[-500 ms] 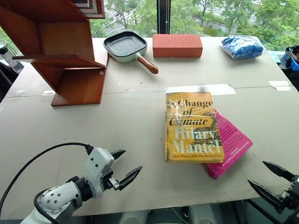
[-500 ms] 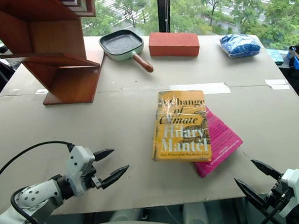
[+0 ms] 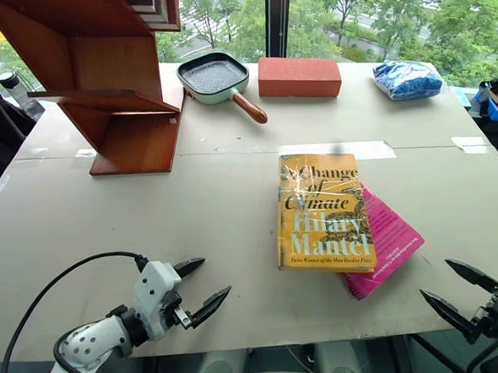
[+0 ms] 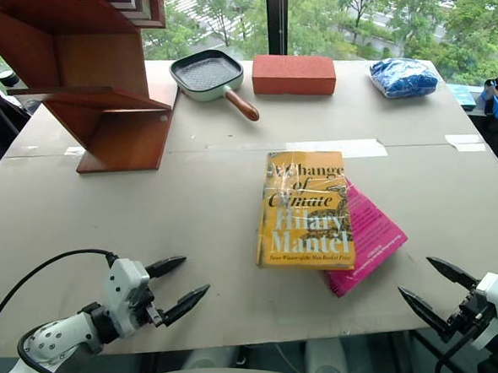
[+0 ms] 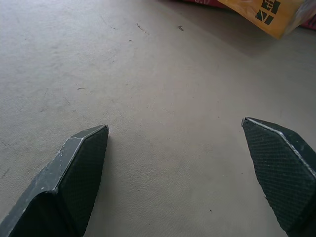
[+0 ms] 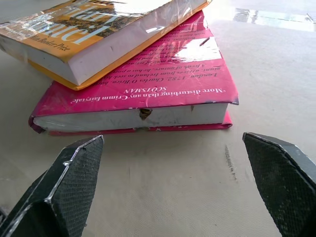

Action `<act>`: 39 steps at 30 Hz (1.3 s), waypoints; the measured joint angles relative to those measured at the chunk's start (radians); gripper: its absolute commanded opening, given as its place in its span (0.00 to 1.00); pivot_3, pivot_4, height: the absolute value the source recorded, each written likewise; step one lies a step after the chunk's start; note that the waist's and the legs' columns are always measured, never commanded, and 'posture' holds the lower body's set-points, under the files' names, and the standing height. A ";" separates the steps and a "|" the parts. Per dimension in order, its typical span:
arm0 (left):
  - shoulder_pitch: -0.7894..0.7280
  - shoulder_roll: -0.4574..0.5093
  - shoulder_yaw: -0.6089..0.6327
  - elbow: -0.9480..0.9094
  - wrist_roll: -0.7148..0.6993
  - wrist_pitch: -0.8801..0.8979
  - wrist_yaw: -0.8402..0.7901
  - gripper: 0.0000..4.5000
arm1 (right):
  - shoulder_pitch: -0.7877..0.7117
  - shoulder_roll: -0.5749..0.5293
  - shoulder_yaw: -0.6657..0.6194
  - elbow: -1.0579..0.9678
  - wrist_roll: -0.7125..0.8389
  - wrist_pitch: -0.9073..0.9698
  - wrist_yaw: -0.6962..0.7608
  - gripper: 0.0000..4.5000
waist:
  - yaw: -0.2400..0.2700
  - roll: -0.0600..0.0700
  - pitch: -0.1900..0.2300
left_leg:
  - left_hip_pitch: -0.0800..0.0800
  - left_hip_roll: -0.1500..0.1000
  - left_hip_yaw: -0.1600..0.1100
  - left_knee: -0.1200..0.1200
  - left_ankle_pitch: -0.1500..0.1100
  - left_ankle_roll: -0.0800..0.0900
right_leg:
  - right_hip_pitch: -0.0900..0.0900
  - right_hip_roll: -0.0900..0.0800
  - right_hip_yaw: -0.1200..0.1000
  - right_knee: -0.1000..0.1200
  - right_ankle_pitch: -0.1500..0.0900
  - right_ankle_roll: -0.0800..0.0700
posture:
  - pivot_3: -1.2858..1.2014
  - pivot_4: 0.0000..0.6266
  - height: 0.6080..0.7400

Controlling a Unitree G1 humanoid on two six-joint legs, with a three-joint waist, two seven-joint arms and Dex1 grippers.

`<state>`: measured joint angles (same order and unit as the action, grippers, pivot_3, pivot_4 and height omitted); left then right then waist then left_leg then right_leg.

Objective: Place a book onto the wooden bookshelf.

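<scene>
The yellow-orange book (image 3: 324, 210) lies flat in the middle of the table, resting partly on a bright pink book (image 3: 389, 246). The wooden bookshelf (image 3: 96, 67) stands at the far left of the table. My left gripper (image 3: 195, 286) hovers open over the near left part of the table, well short of the book. At the near right edge, my right gripper (image 3: 456, 290) is open and points toward the pink book (image 6: 143, 84). In the right wrist view the yellow-orange book (image 6: 89, 34) sits atop the pink one. Both grippers are empty.
A small grey pan with a wooden handle (image 3: 217, 79), a red brick-like block (image 3: 299, 76) and a blue bag (image 3: 406, 79) sit along the far edge of the table (image 3: 232, 185). A strip of white tape (image 3: 344, 148) lies just beyond the books.
My left gripper has drawn back toward me and sits lower in the head views. The right gripper has shifted slightly. The books have not moved.
</scene>
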<state>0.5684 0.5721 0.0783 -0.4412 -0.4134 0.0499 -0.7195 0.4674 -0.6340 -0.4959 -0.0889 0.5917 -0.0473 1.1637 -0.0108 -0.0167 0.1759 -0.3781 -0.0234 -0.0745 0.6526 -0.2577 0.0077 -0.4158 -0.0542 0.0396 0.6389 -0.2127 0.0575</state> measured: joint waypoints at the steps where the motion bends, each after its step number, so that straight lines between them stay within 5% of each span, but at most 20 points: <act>1: -0.008 0.001 0.002 -0.001 -0.017 0.013 -0.010 0.99 | 0.006 -0.007 -0.006 -0.001 0.008 0.000 0.011 1.00 | 0.000 0.000 0.000 | 0.000 0.000 0.000 0.000 0.000 0.000 | 0.000 0.000 0.000 0.000 0.000 0.000 | 0.52 0.24 1.00; 10: -0.234 0.075 0.030 -0.030 -0.221 0.287 -0.043 0.99 | 0.107 -0.109 -0.136 -0.186 0.207 0.158 0.105 1.00 | 0.005 0.000 0.000 | 0.001 0.000 -0.002 0.001 0.000 0.000 | 0.001 0.001 -0.003 0.002 0.000 0.000 | 0.52 0.24 1.00; 14: -0.498 0.164 -0.011 0.003 -0.380 0.580 -0.075 0.99 | 0.171 -0.133 -0.222 -0.316 0.315 0.268 0.105 1.00 | 0.009 0.001 0.000 | 0.001 0.000 -0.002 0.002 0.000 0.000 | 0.001 0.001 -0.004 0.002 0.000 0.000 | 0.52 0.24 1.00; 22: -0.995 0.017 -0.099 0.282 -0.678 1.170 0.069 0.99 | 0.237 -0.121 -0.336 -0.506 0.362 0.331 0.073 1.00 | -0.001 -0.002 0.000 | -0.001 -0.002 -0.007 0.005 0.000 0.000 | 0.002 0.001 -0.008 0.001 0.003 0.005 | 0.52 0.24 1.00; 29: -1.072 -0.125 -0.109 0.469 -0.712 1.487 0.179 0.99 | 0.270 -0.070 -0.388 -0.531 0.360 0.323 0.075 1.00 | 0.000 -0.002 0.001 | 0.000 -0.002 -0.009 0.005 0.000 0.000 | 0.002 0.001 -0.011 0.002 0.002 0.003 | 0.52 0.24 1.00; 39: -1.069 -0.257 0.001 0.596 -0.805 1.552 0.337 0.99 | 0.271 -0.048 -0.397 -0.564 0.361 0.321 0.072 1.00 | 0.014 -0.001 -0.001 | 0.000 -0.003 -0.010 0.005 0.000 0.000 | 0.003 -0.003 -0.011 0.002 0.001 0.001 | 0.52 0.24 1.00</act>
<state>-0.5006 0.3147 0.0791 0.1543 -1.2187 1.6020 -0.3824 0.7387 -0.6821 -0.8926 -0.6532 0.9528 0.2742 1.2361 0.0036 -0.0179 0.1749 -0.3782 -0.0264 -0.0844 0.6577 -0.2574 0.0074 -0.4131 -0.0572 0.0290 0.6405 -0.2119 0.0584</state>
